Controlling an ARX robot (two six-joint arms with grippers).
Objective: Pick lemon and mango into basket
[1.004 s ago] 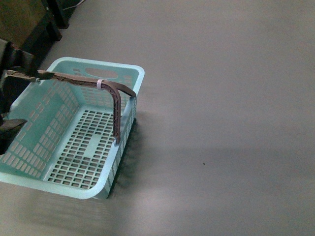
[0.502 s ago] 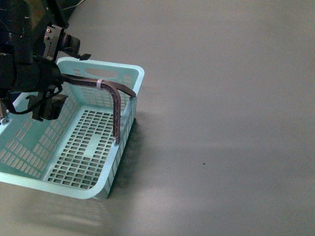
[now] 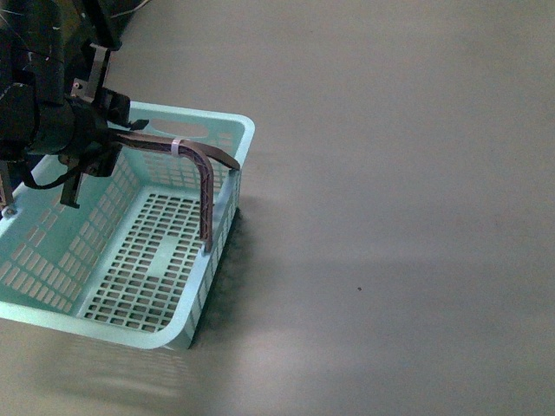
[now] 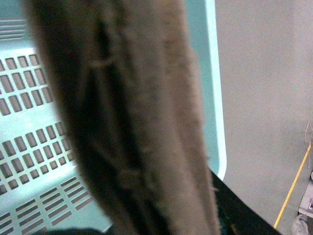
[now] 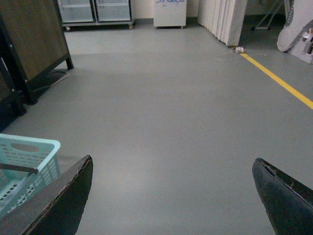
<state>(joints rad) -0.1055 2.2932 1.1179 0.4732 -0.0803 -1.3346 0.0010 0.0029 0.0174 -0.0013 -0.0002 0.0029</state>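
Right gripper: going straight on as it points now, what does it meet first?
Nothing close: the right gripper faces only bare floor, probably reaching it eventually, though depth is unclear. The basket lies off that line.

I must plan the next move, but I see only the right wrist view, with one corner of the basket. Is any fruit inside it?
Observer: No; in the front view the basket has a slotted floor that is bare where it shows.
Operator: Where is the left gripper?
Observer: The left gripper is over the basket's far left side, close to the brown handle.
Operator: Is it open?
Observer: I cannot tell; the left wrist view shows only the blurred handle close up, over the lattice.
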